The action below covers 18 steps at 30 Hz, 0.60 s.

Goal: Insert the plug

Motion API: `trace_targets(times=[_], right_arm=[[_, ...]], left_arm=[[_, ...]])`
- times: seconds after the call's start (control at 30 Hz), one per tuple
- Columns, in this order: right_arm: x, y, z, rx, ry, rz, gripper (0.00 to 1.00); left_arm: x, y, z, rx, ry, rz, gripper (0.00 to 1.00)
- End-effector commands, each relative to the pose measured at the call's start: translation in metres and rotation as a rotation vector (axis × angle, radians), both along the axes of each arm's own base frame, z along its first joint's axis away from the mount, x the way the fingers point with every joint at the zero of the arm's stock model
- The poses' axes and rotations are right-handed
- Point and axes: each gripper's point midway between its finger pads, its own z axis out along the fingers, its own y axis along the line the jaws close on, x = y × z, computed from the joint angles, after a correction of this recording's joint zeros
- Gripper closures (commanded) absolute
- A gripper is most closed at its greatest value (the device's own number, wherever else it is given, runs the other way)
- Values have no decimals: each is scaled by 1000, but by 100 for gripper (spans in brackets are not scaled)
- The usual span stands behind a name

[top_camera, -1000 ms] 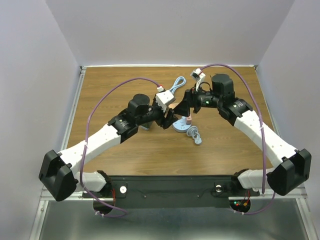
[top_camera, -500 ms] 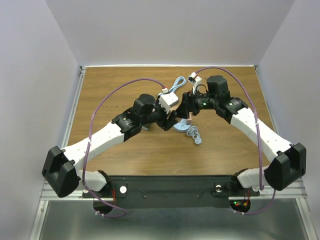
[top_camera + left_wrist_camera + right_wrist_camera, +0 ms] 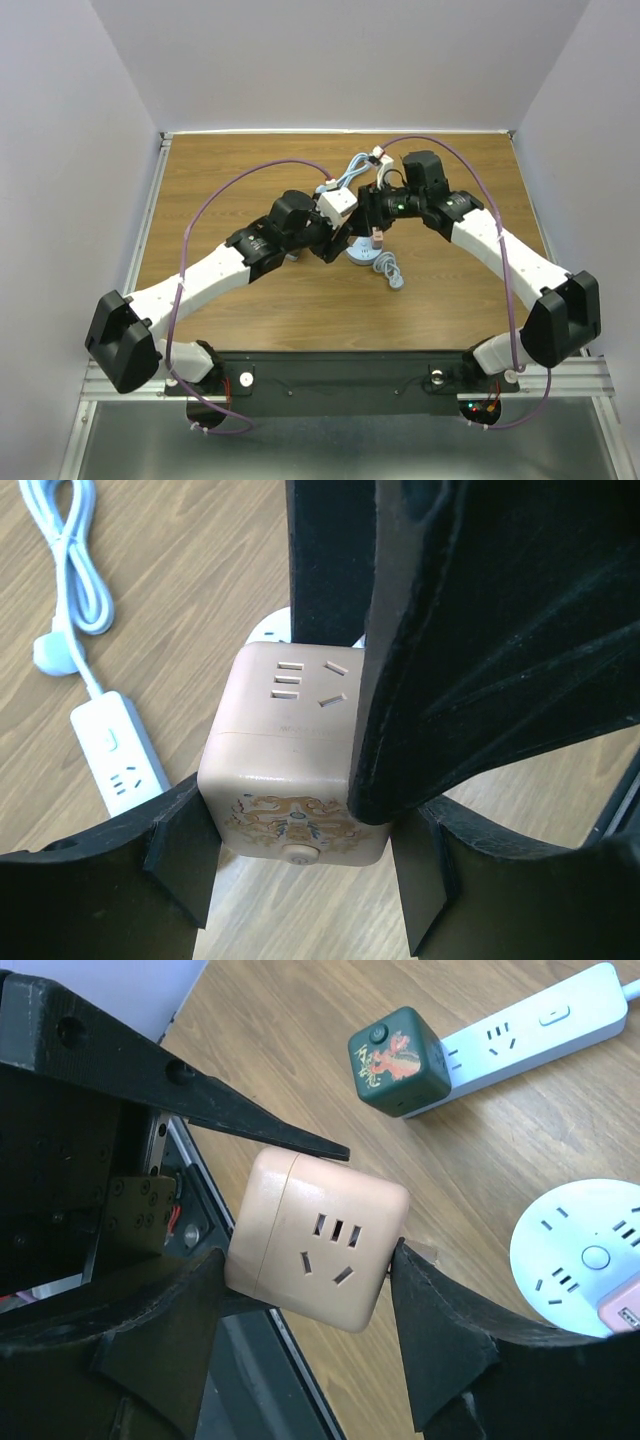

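— Watching the right gripper [image 3: 308,1265] narrowing from wide a second ago, now pressing both sides of the beige cube [image 3: 320,1235] between its fingers.
— Seeing the left gripper [image 3: 300,870] clamping that same cube too. Looking like a handover; not plugging in yet.
— Waiting just beyond the right fingers, the round socket [image 3: 585,1250]; farther off, lying idle, the green cube [image 3: 400,1060] and white strip [image 3: 540,1020].

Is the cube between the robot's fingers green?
No, the right gripper is around a peach cube; the green cube sits beside the power strip.
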Motion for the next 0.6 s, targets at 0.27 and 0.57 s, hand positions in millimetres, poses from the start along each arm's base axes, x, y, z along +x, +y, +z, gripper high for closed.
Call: trace_targets(times=[0.27, 0.57], right_arm=[[39, -20, 27, 64, 23, -91, 100], [52, -31, 58, 166, 24, -127, 100]], left_arm=[[16, -3, 99, -294, -255, 36, 23], [-2, -9, 107, -380, -252, -131, 4]])
